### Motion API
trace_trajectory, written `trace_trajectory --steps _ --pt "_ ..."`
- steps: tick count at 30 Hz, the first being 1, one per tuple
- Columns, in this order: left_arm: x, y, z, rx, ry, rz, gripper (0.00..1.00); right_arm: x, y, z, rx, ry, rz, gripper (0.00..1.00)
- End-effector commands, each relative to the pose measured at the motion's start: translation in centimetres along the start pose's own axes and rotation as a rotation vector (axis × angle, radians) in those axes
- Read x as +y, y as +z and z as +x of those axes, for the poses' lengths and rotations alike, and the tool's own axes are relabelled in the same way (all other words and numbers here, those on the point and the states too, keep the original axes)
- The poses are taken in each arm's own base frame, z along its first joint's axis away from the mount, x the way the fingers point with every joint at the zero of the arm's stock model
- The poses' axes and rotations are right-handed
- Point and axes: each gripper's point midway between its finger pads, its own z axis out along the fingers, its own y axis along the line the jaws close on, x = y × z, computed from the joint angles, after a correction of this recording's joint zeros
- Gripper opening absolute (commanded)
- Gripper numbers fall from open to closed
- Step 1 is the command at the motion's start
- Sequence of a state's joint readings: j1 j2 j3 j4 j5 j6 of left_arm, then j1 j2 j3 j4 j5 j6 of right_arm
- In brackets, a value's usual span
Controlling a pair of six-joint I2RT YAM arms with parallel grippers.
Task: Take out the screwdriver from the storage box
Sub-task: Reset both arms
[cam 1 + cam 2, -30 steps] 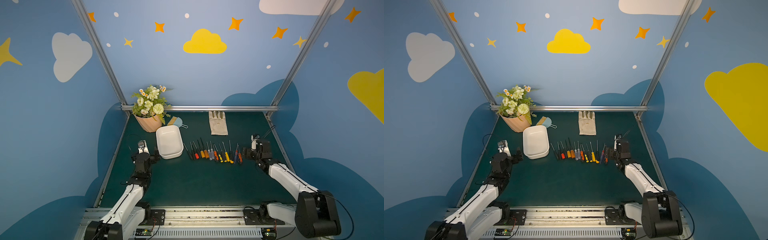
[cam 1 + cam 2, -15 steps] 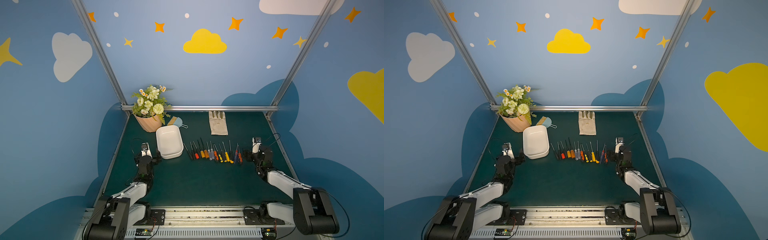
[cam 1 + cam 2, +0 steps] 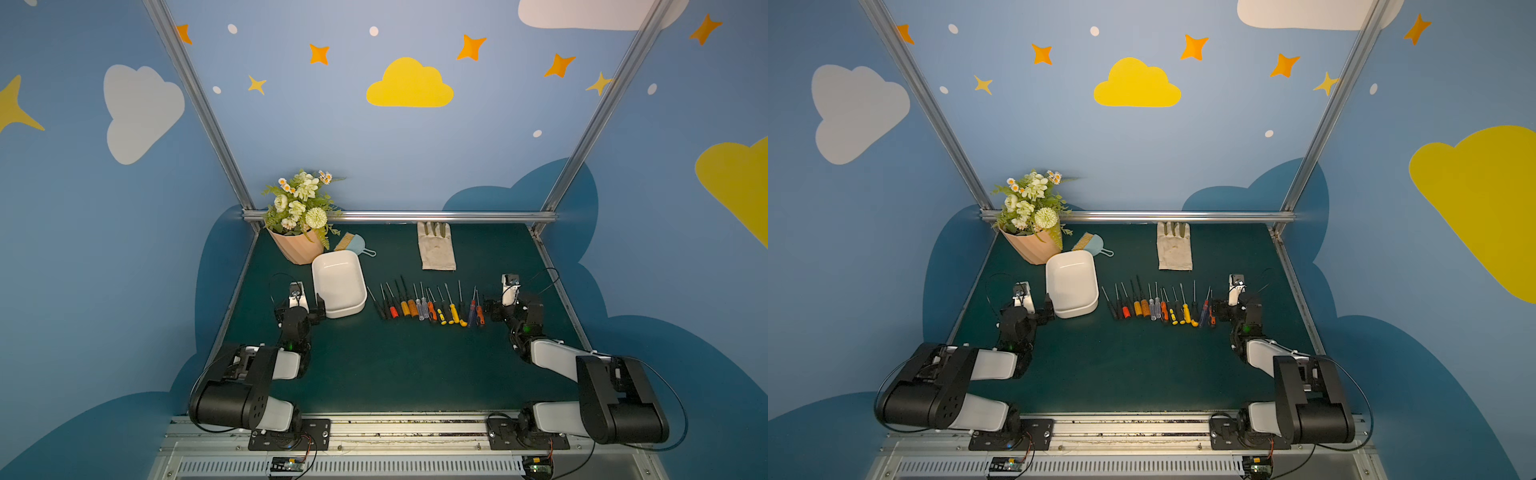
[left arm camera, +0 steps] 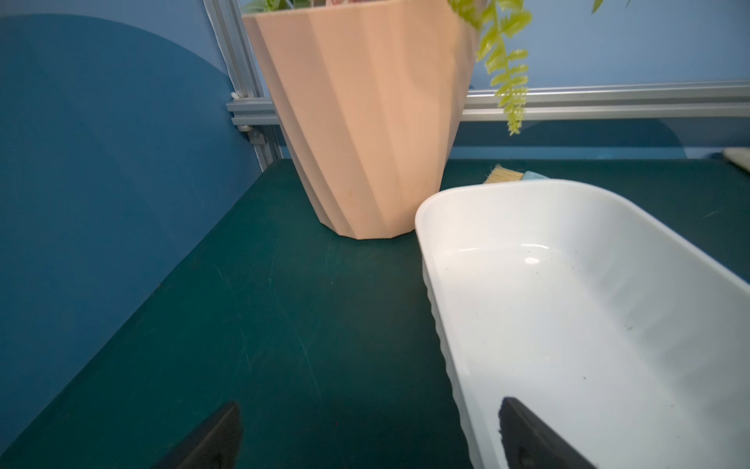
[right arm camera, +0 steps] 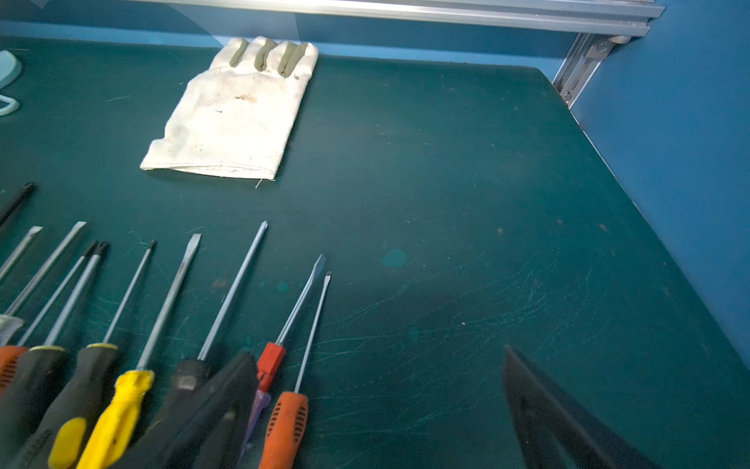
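Note:
The white storage box (image 3: 338,286) stands at the mat's left, and its inside (image 4: 568,325) shows bare. Several screwdrivers (image 3: 428,305) lie in a row on the mat to its right, handles toward me. My left gripper (image 3: 300,309) is open at the box's near left corner. In the left wrist view the gripper (image 4: 369,406) has one finger over the box's inside and the other over the mat. My right gripper (image 3: 513,309) is open just right of the row, beside the orange-handled screwdriver (image 5: 284,430), with bare mat between its fingers (image 5: 539,406).
A peach flower pot (image 3: 296,247) stands behind the box, touching its far corner. A small blue dustpan with brush (image 3: 353,243) lies behind the box, a white glove (image 3: 435,251) at the back middle. Aluminium rails (image 3: 399,216) and blue walls bound the mat.
Both arms' elbows have shifted forward and inward, still raised over the base. The grippers stayed near the box and the row's right end, both still open.

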State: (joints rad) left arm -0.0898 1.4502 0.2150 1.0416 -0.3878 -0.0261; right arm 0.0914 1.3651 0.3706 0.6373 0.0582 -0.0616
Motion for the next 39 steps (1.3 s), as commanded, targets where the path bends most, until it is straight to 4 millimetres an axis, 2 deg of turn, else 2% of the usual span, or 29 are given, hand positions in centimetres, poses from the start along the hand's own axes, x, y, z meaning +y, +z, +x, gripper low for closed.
trace_trajectory --steps 1,5,7,10,15,30,39 --pt "-0.2 0.1 -1.2 -0.040 -0.013 0.022 1.00 -0.2 0.3 -0.9 -0.058 -0.003 0.001 0.96" --pt "-0.9 0.5 -0.8 -0.024 0.000 0.071 1.00 -1.3 0.4 -0.4 -0.078 0.026 0.069 0.96" --pt "-1.2 1.0 -0.1 -0.011 0.002 0.084 1.00 -1.0 0.4 -0.4 -0.068 0.021 0.055 0.96" --pt "-1.0 1.5 -0.1 -0.041 -0.007 0.077 0.99 -0.7 0.8 -0.5 -0.051 0.011 0.040 0.96" --pt "-0.4 1.9 0.2 0.022 -0.034 0.065 1.00 -1.3 2.3 -0.2 0.047 0.034 0.061 0.96" --pt "-0.1 3.1 0.5 0.094 -0.064 0.069 1.00 -1.6 2.3 0.0 0.049 0.046 0.067 0.96" --pt "-0.7 3.4 0.6 0.117 -0.041 0.095 1.00 -1.6 2.3 0.0 0.049 0.044 0.066 0.96"
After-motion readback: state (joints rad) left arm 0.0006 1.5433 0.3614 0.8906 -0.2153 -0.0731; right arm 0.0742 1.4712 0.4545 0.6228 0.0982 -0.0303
